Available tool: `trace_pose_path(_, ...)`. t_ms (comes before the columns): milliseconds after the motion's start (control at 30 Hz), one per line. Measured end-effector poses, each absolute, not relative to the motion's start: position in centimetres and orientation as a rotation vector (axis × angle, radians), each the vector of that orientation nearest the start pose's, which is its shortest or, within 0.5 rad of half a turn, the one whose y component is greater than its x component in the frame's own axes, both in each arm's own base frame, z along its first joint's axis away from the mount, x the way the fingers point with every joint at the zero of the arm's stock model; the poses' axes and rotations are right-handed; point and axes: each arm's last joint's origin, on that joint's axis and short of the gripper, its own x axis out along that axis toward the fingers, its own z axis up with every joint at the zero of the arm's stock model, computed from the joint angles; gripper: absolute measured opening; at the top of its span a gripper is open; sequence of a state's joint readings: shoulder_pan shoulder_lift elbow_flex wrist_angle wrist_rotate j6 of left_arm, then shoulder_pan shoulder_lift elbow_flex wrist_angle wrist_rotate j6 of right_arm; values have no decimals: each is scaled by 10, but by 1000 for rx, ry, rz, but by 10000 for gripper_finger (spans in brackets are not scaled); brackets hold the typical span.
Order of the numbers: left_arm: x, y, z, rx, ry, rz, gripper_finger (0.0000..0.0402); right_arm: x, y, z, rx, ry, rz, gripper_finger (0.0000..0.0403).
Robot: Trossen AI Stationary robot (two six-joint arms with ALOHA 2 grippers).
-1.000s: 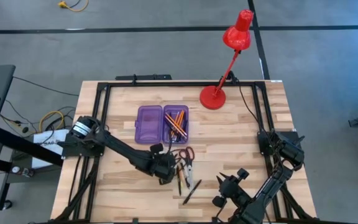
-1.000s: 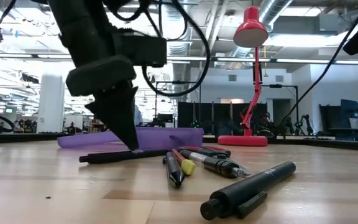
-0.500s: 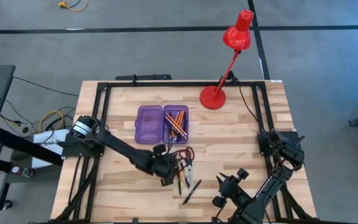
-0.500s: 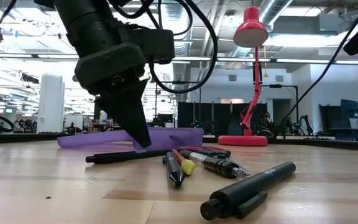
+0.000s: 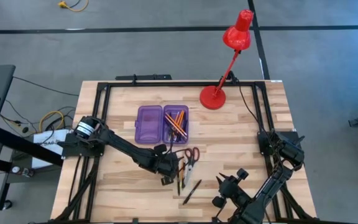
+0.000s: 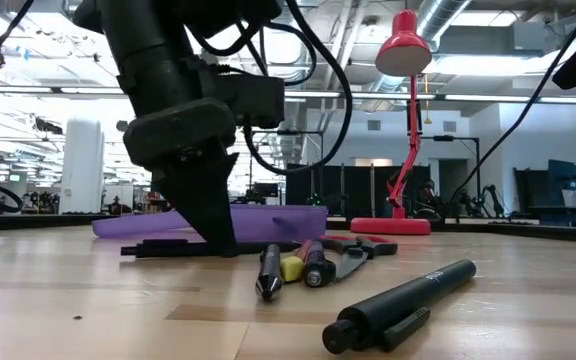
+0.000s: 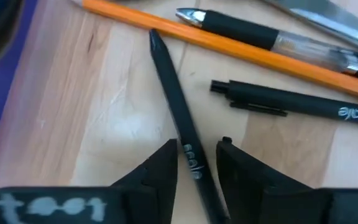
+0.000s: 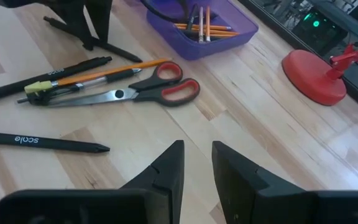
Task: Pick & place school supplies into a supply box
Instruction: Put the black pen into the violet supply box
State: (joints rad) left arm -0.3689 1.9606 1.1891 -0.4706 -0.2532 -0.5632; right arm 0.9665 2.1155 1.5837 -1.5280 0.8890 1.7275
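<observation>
Your left gripper (image 5: 168, 176) sits low on the table at the lower middle of the high view, just left of the loose supplies, and its fingers (image 7: 160, 167) stand on either side of a slim black pen (image 7: 178, 121) with only a narrow gap left; whether the pads actually press the barrel you cannot tell. In the left wrist view that pen carries pale lettering right between the fingertips, too small to read. Beside it lie an orange pencil (image 7: 241, 55), a clear-barrelled pen (image 7: 272, 39) and another black pen (image 7: 297, 101) printed with "scale" near its end. In the right wrist view a separate black pen (image 8: 42, 141), lying alone toward the lower left of that frame, also reads "scale". The red-handled scissors (image 8: 138, 92) lie shut on the wood at the middle of that view, handles toward the purple supply box (image 5: 149, 124), blades touching the small bundle of pens and a pencil. The box lies open just above centre in the high view; its right half holds several orange pencils (image 5: 178, 123). In the low view, a thick black pen (image 6: 403, 303) lies nearest the camera at lower right, with faint print you cannot make out. Your right gripper (image 5: 230, 183) waits at the lower right of the high view, well apart from the supplies, fingers parted a little and holding nothing.
</observation>
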Motion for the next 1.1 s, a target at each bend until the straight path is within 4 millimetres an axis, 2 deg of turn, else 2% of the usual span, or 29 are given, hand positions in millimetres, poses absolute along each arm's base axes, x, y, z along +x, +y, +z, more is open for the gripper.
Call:
trace_pose_path(233, 328, -126, 126, -49, 1328, 272, 88, 222, 282, 181, -106, 732, -792, 77)
trace_pose_path(500, 306, -136, 124, 66, 1445, 321, 15, 223, 283, 180, -93, 727, -787, 77)
trace_pose_path(633, 296, -145, 124, 137, 1476, 321, 16, 223, 283, 180, -94, 726, -787, 77)
trace_pose_path(833, 270, -159, 123, 246, 1555, 411, 11, 223, 283, 180, -94, 726, -787, 77)
trace_pose_path(933, 259, -169, 124, 293, 1519, 479, 11, 223, 283, 180, -95, 722, -786, 77)
trace_pose_path(1100, 243, -188, 127, 363, 1351, 571, 11, 225, 282, 181, -100, 700, -786, 77)
